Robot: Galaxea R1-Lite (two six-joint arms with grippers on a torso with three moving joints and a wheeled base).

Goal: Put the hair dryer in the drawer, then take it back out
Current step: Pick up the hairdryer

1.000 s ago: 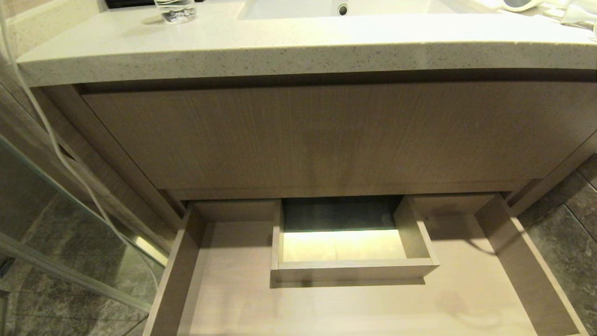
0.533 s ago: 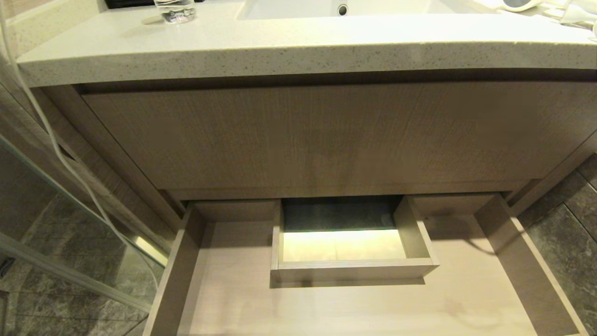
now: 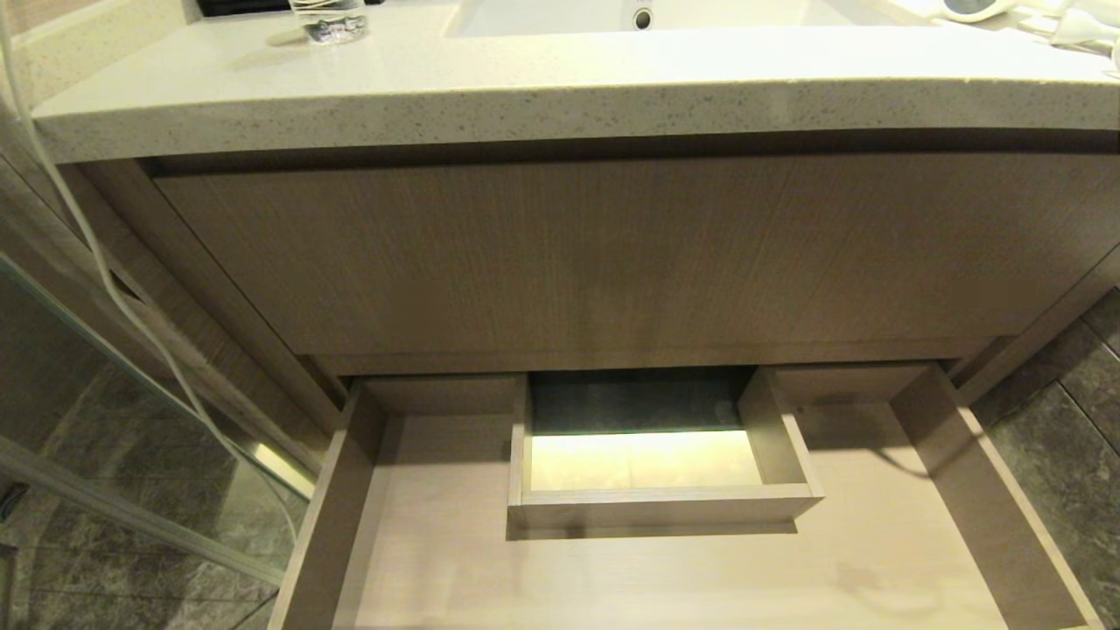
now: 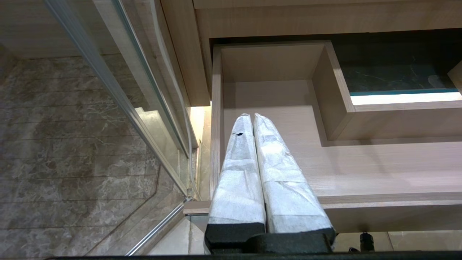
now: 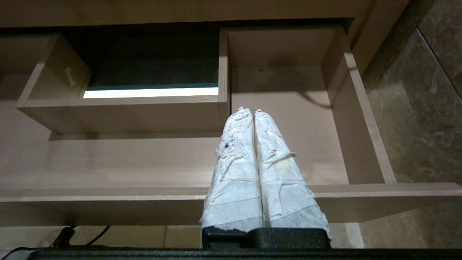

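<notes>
Small white hair dryer [image 3: 971, 7] lay on speckled bench [image 3: 560, 83], top right | light-brown wood-grain drawer [image 3: 875, 560] pulled open | left pincer [image 4: 252, 116], right pincer [image 5: 252, 110] pressed closed, empty, over drawer, well apart from dryer.

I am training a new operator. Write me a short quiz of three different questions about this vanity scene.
1. True or false: the drawer is pulled open.
2. Where is the hair dryer? A) inside the drawer B) on the countertop, far right C) in the right hand
3. Fill in: the fingers of the left hand are ____.

Key: 1 true; 2 B; 3 shut
</notes>
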